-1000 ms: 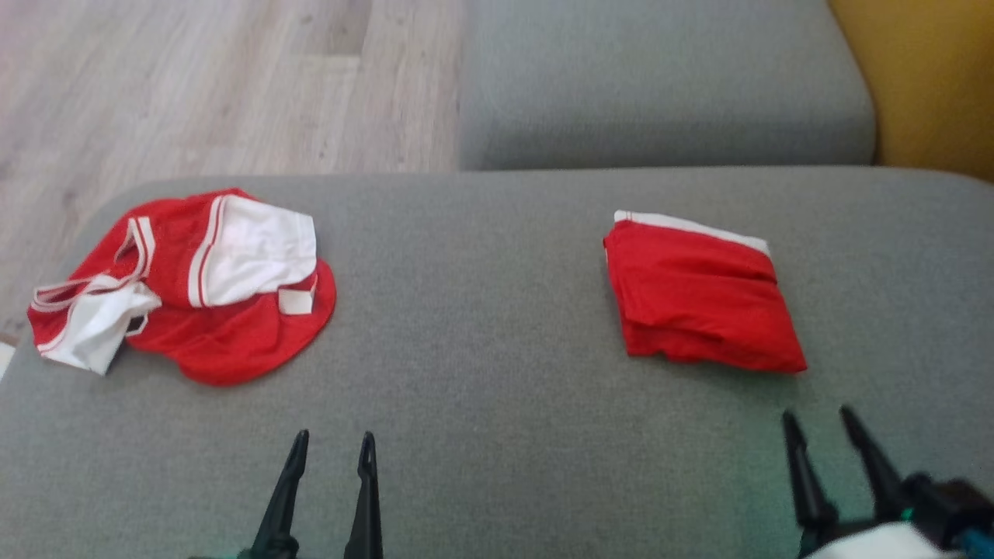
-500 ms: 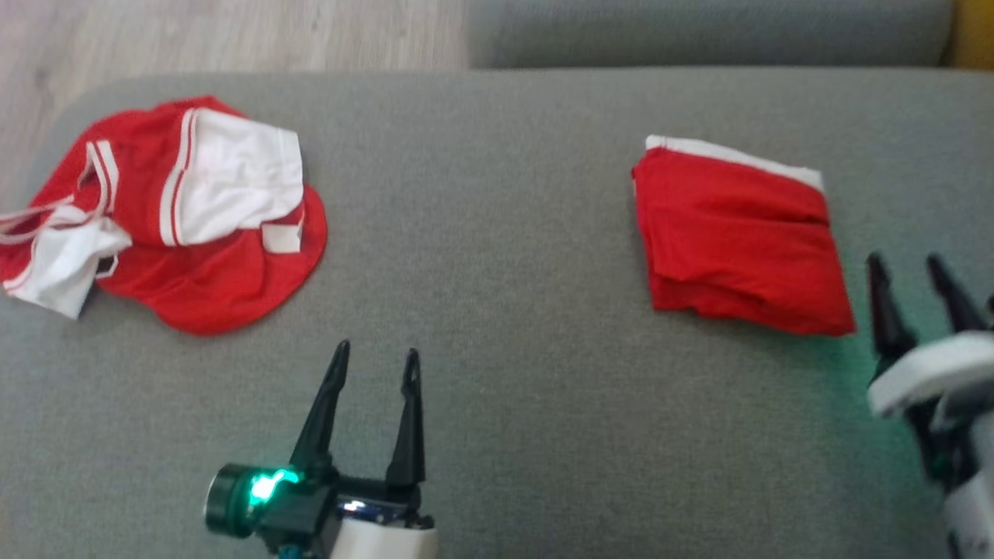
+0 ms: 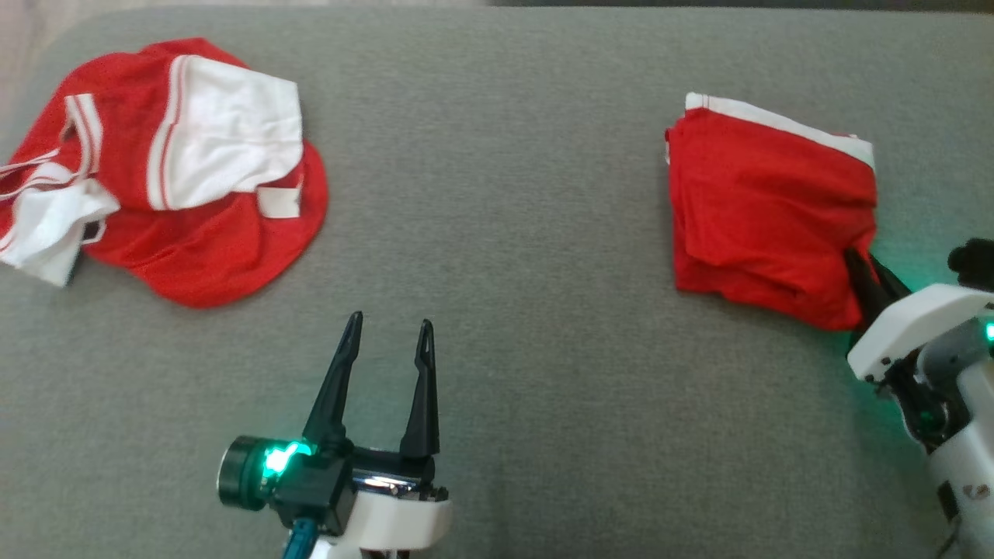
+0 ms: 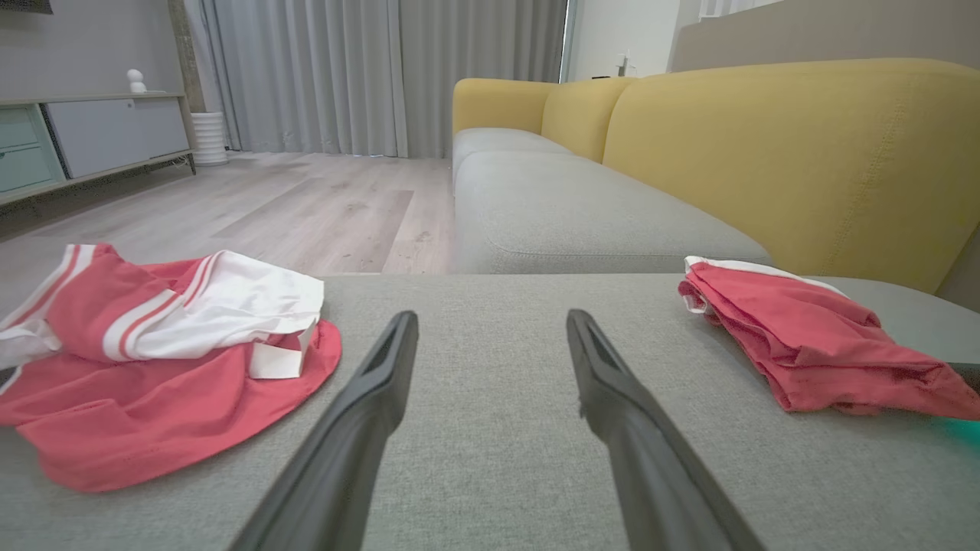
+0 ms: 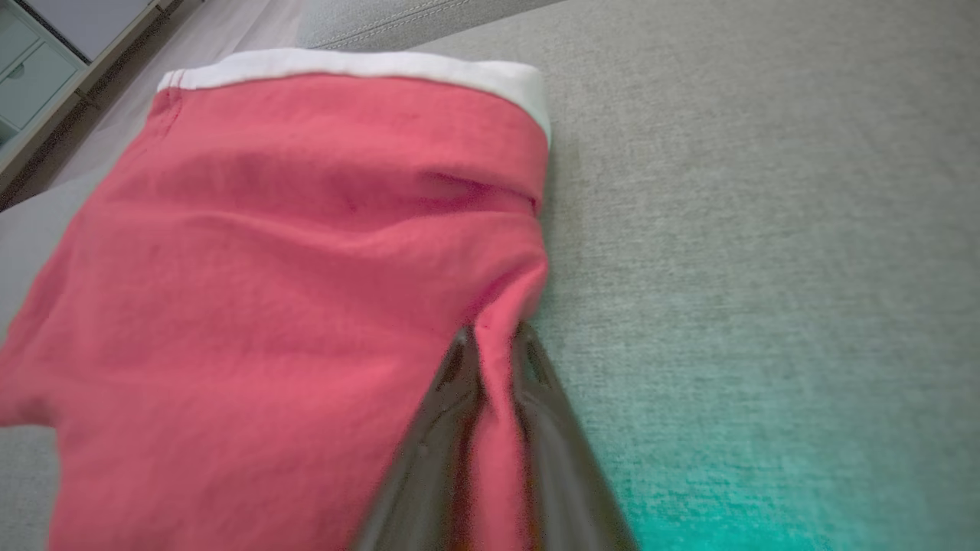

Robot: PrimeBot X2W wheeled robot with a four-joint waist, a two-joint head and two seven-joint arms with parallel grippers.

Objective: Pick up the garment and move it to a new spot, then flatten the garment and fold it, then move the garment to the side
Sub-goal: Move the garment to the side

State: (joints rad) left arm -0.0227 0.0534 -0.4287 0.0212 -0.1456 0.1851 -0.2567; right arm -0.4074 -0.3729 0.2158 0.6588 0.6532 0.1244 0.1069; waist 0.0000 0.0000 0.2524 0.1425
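Right gripper (image 3: 862, 260) fingers pinch an edge fold of the folded red garment (image 3: 761, 202) on the grey cushion (image 3: 505, 233); left gripper (image 3: 388, 330) fingers stand wide apart, empty, well left of it.

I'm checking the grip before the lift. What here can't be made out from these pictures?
Head view: the right tool has its tips buried in the folded garment; how many layers they pinch is hidden.
Right wrist view: the fingers are blurred, too close to the lens.
Head view: the crumpled garment is cut off by the left edge.
Left wrist view: the folded garment's near corner runs off the right edge.
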